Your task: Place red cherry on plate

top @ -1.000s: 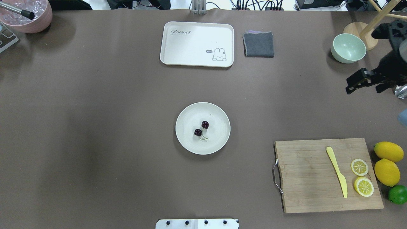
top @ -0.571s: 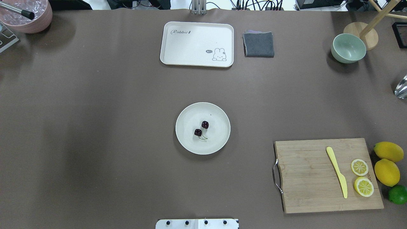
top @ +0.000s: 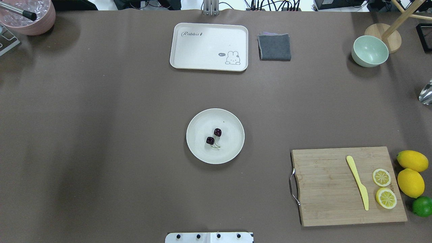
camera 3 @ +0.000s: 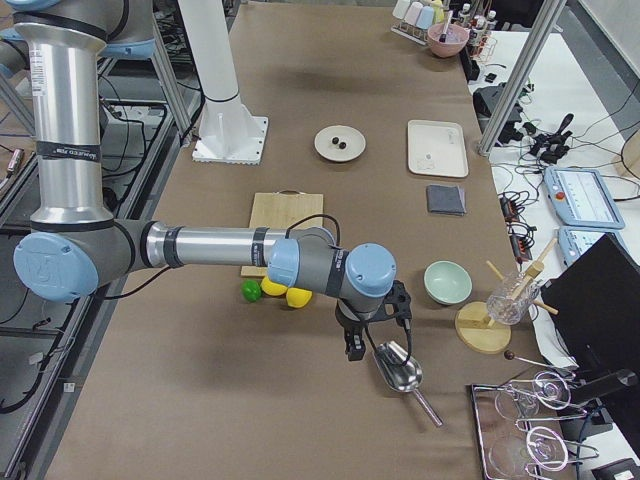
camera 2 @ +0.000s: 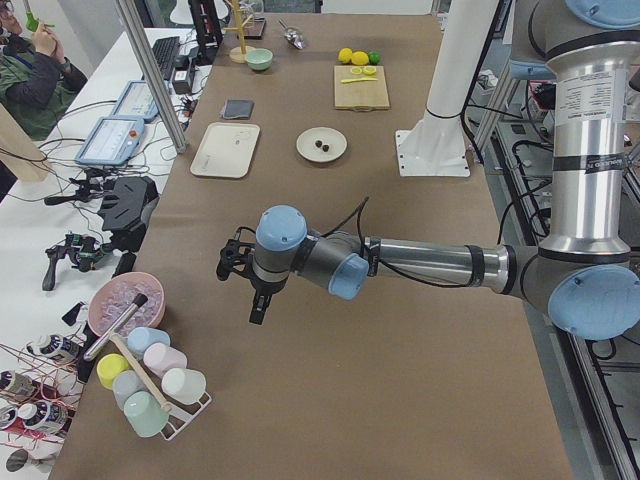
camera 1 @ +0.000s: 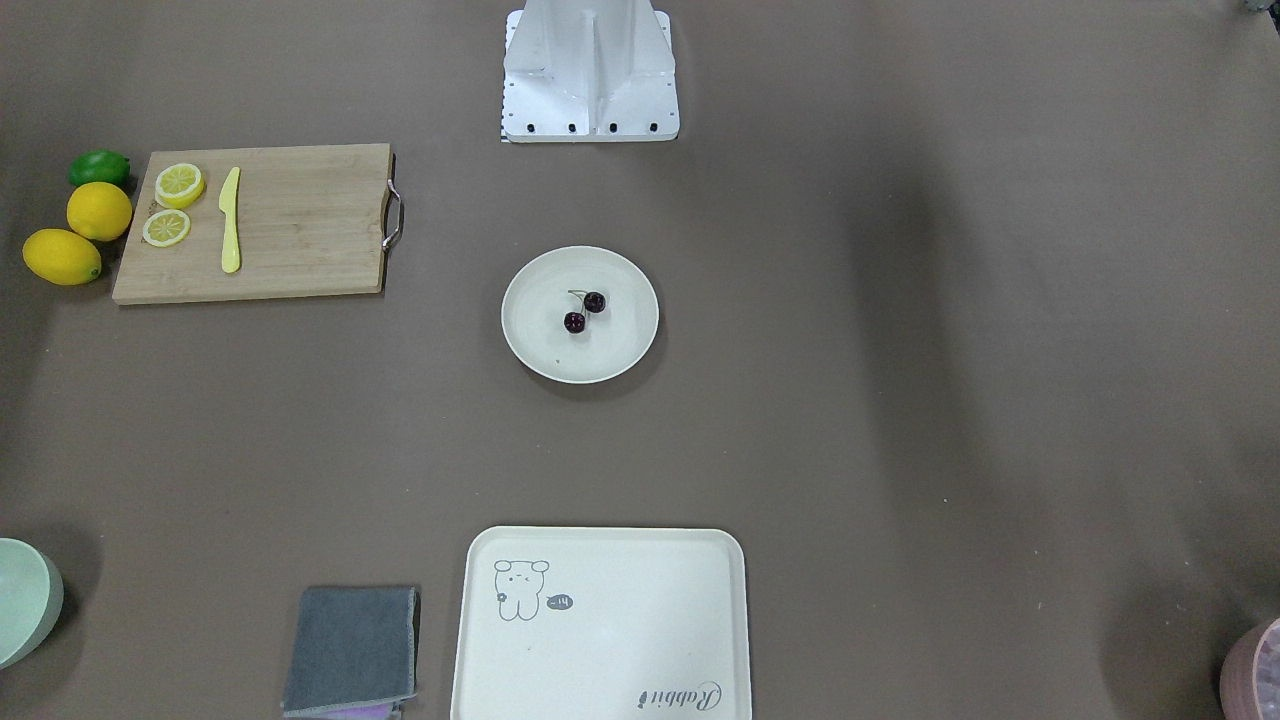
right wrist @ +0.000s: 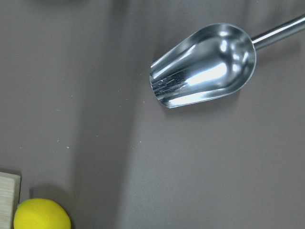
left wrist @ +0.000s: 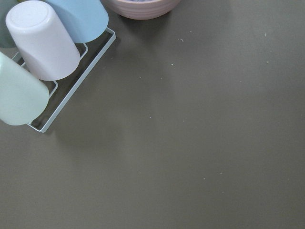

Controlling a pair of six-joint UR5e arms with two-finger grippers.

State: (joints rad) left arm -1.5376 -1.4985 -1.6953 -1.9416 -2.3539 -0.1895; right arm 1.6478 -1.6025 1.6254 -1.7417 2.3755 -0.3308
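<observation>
The red cherry, a pair of dark glossy fruits joined by thin stems, lies inside the round cream plate at the table's middle; the front-facing view shows the cherry on the plate too. Neither gripper is near it. My left gripper hangs over bare table at the left end, near a cup rack. My right gripper hovers at the right end beside a metal scoop. Both grippers show only in the side views, and both are open.
A cream tray and a grey cloth lie at the back. A mint bowl stands back right. The cutting board holds a yellow knife and lemon slices, with lemons and a lime beside it. A pink bowl sits back left.
The right gripper, seen at the overhead view's right edge a second ago, has withdrawn out of that view. The cherry and plate have not moved.
</observation>
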